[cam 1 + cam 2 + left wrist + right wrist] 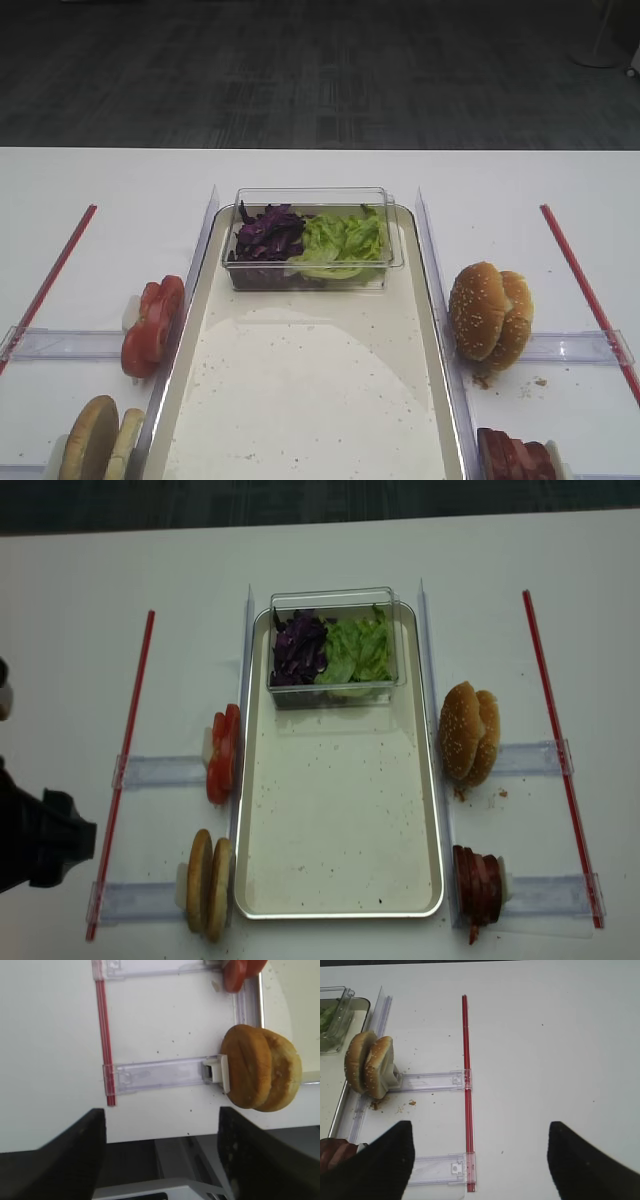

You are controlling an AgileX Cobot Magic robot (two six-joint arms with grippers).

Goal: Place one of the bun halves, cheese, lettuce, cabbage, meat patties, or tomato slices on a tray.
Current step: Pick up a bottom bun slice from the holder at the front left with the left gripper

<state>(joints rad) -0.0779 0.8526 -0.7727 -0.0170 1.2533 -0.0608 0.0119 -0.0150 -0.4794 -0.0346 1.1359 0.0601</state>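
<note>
1. Two bun halves (260, 1067) stand on edge just outside the tray's (430, 780) left rim, near its front corner.
2. Our left gripper (160, 1152) hangs released beside them, grasping nothing.
3. We should straddle one half only.

purple cabbage (268, 232), green lettuce (343, 240), red tomato slices (152, 325), perhaps crumb-speckled cream tray (310, 390)

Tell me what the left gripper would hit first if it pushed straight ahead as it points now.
Probably only bare white table. The bun halves stand off to one side, though depth is unclear.
</note>
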